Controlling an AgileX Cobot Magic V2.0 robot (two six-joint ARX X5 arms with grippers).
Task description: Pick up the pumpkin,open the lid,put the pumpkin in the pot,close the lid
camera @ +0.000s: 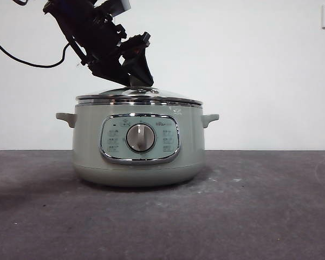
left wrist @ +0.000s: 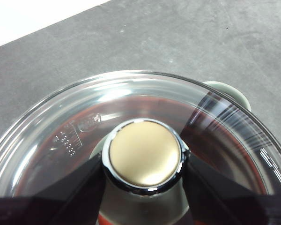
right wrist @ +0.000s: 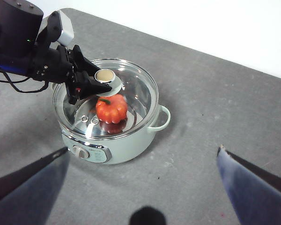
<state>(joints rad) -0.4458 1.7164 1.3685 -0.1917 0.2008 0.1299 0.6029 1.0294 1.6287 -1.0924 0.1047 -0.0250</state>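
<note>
Left pincer clamps the lid knob atop the pot, pumpkin inside, right pincer spread wide!

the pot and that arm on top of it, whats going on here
The left gripper has its jaws on either side of the knob of the lid, which sits on the pot. The pumpkin is already inside the pot, visible through the glass. The right gripper hangs open above the table, away from the pot, holding nothing. So the pumpkin is in and the lid looks closed; whether the jaws actually press on the knob is hard to tell.
</note>
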